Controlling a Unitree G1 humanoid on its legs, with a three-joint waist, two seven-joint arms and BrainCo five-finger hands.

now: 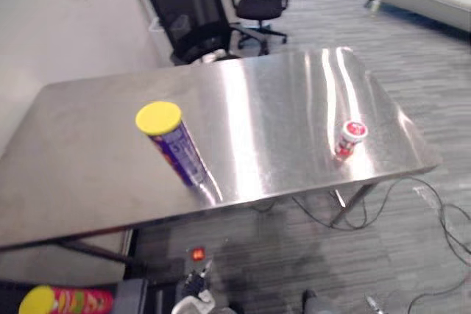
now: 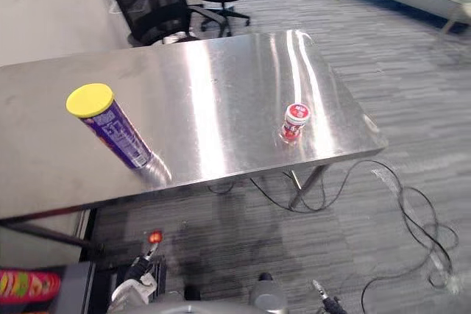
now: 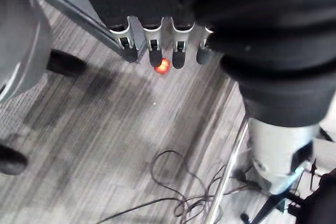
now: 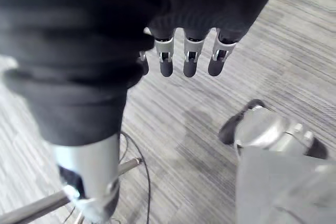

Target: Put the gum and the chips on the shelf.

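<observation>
We found the chips can [image 1: 174, 143] standing upright on the steel table [image 1: 280, 101], toward its left and close to the near edge. The gum tub [image 1: 350, 138] stood well apart from it, by the table's near right corner. Both sat free on bare metal with nothing crowding them, which we judged left each one easy to reach from the front. The can was a tall purple tube with a flat yellow lid, slender enough to wrap fingers around. The gum was a small, squat white tub with red marking and looked light and easy to tip.

Neither item was in hand. The left hand [image 3: 155, 45] and right hand [image 4: 191, 55] hung low over the carpet, fingers relaxed and empty, so we judged the task not yet started.

Lower left, a second can [image 1: 66, 301], red with a yellow end, stood on something dark, possibly the shelf, though we couldn't tell. Office chairs [image 1: 190, 12] stood beyond the table
</observation>
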